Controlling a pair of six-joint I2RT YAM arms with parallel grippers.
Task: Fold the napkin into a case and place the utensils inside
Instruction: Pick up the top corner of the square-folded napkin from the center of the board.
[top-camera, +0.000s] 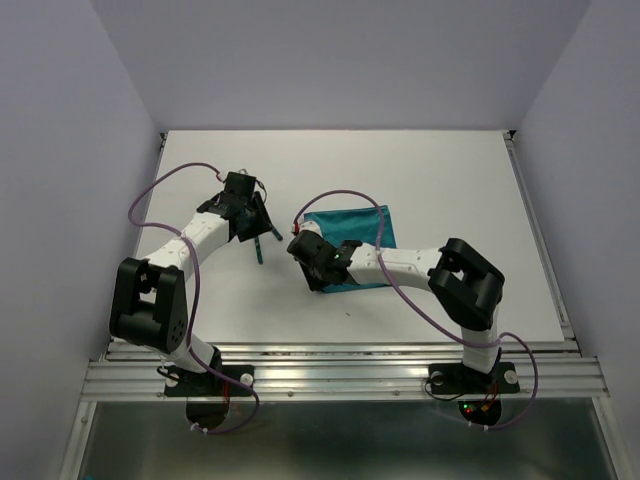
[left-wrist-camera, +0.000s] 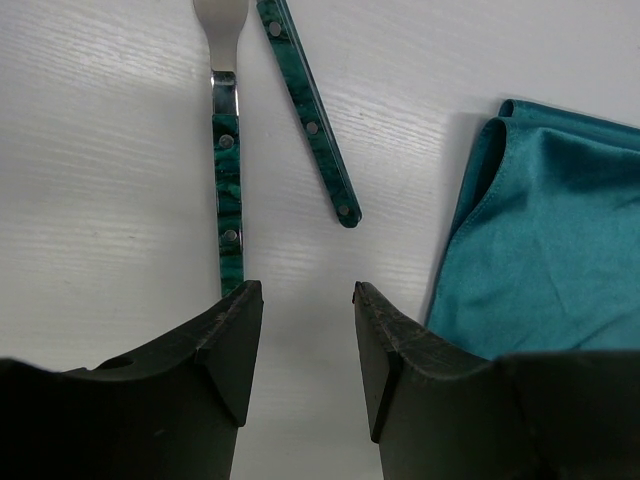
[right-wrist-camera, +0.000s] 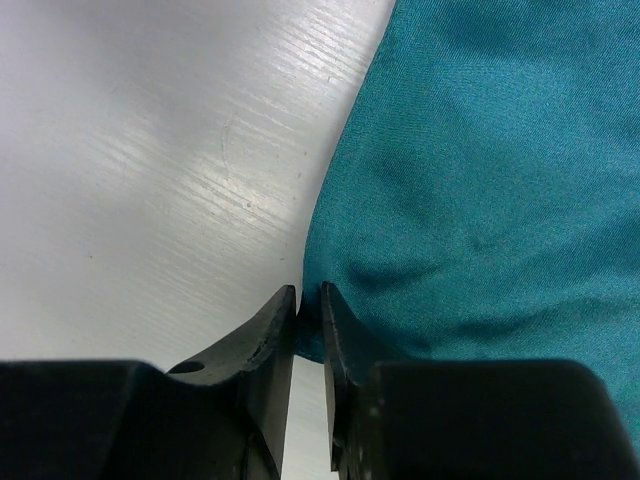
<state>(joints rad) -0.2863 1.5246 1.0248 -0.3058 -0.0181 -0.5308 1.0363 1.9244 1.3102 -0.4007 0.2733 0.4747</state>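
Top external view: a teal-green, soft cloth napkin (top-camera: 352, 226) lies flat on a white table (top-camera: 450, 180), a little right of centre. Its near part is covered by the right arm. Two slim utensils (top-camera: 259, 246) with marbled teal handles and silver metal heads lie on the bare table to the left of the napkin. They are outside the cloth and not touching it.

The left arm rises from its base at the near left, bends at a raised elbow and reaches forward over the utensils. In the left wrist view, the left gripper (left-wrist-camera: 305, 290) hovers above the table with its black fingers spread apart. One utensil runs straight up from beside the left fingertip; the other lies at a slant just beside it. The napkin's corner shows at the right with a doubled edge.

The right arm stretches low and leftward across the napkin. In the right wrist view, the right gripper (right-wrist-camera: 308, 292) has its fingers almost pressed together, with only a thin slit between them. Its tips meet the napkin's left edge. Whether they pinch the cloth cannot be told.
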